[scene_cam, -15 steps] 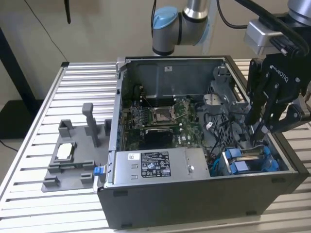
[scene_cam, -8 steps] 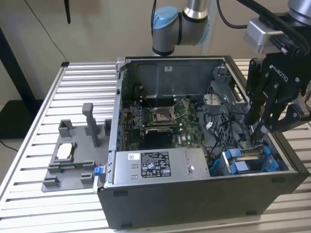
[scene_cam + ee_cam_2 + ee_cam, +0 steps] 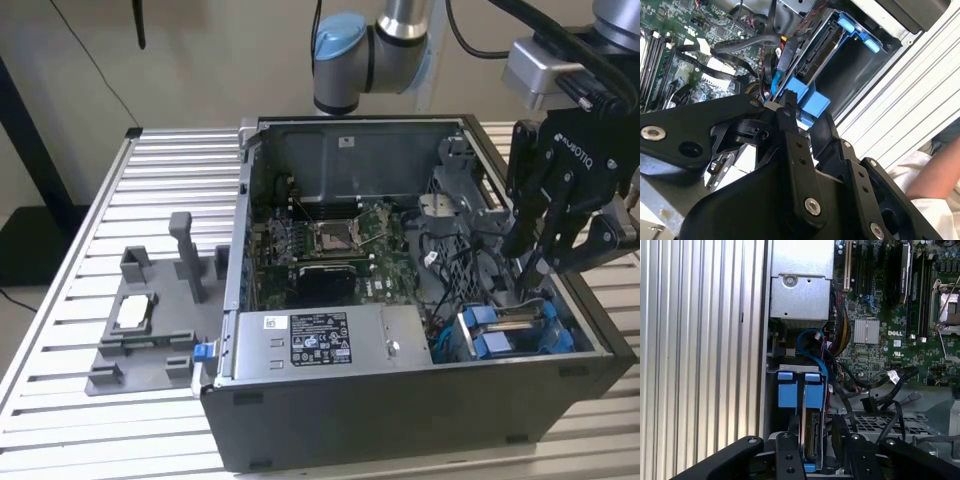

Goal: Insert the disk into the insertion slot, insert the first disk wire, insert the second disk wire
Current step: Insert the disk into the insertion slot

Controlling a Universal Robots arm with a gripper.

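In the exterior view, the Universal Robots arm (image 3: 400,40) is reaching down from behind an open computer case (image 3: 400,420) and pointing its end effector (image 3: 530,275) into the drive bay at the exterior view's right. The end effector is poised over the disk (image 3: 515,320), which is standing on edge in that bay with blue carrier plastic showing at both ends. The case is lying on a slatted table (image 3: 180,160). Inside it, one motherboard (image 3: 330,240) and one power supply (image 3: 320,340) are sitting to the exterior view's left of the bay. Outside the case, further to that side, one grey fixture (image 3: 140,345) is carrying one small silver chip (image 3: 135,312).

In the second wrist view, the end effector (image 3: 806,112) is poised near the disk's nearer blue end, with black fingers (image 3: 790,145) part open. One blue cable (image 3: 775,75) and several black cables (image 3: 740,45) are crowding just beside the disk, between it and the motherboard (image 3: 670,30). A person's arm (image 3: 935,182) is showing beyond the case wall.

In the first wrist view, the end effector (image 3: 815,437) is straddling the connector end of the disk (image 3: 811,425). Two blue tabs (image 3: 785,392) are sitting side by side at the disk's far end. One blue cable (image 3: 807,340) is looping between the bay and the power supply (image 3: 800,290). Black cables (image 3: 880,385) are trailing from the motherboard (image 3: 880,315) to just beside the disk. One silver heatsink (image 3: 866,331) is sitting on the board.
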